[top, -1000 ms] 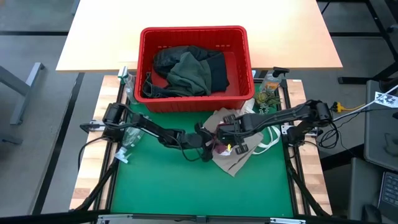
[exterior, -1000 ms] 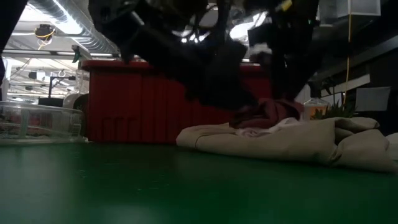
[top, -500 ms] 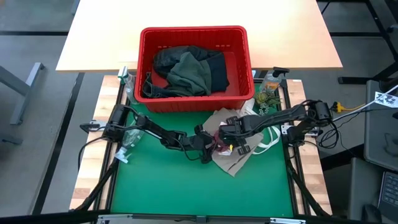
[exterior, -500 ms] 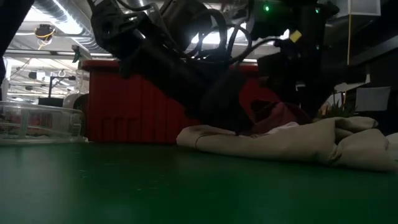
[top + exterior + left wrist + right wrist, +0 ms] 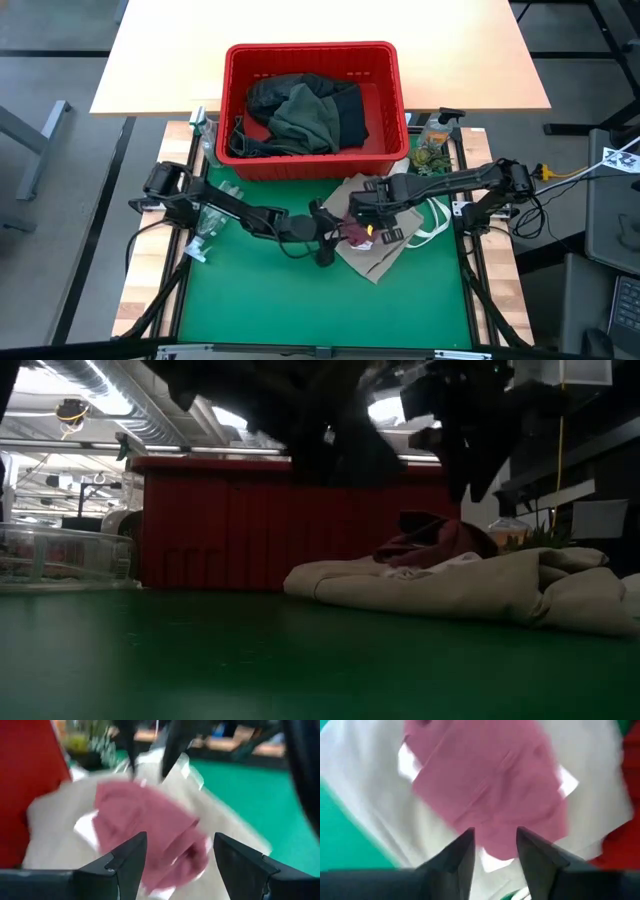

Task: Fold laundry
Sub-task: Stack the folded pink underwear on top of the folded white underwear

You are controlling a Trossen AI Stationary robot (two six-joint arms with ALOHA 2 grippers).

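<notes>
Both grippers hung over the maroon piece (image 5: 352,231), which sat on top of the tan top (image 5: 375,252) on the green mat (image 5: 270,300), at 6 o'clock from the red basket (image 5: 312,168). Left gripper (image 5: 177,852) had its fingers spread wide with nothing in them. Right gripper (image 5: 493,849) had its fingers partly apart, also holding nothing.

This is a robotics lab or workshop in an industrial hall. Exposed silver air ducts (image 5: 120,405) and strip lights run under a bare ceiling. Two cabled robot arms are bolted to a wooden bench (image 5: 150,215) topped with a green mat (image 5: 300,300), beside a plain light tabletop (image 5: 320,25) on a grey concrete floor (image 5: 60,200).
</notes>
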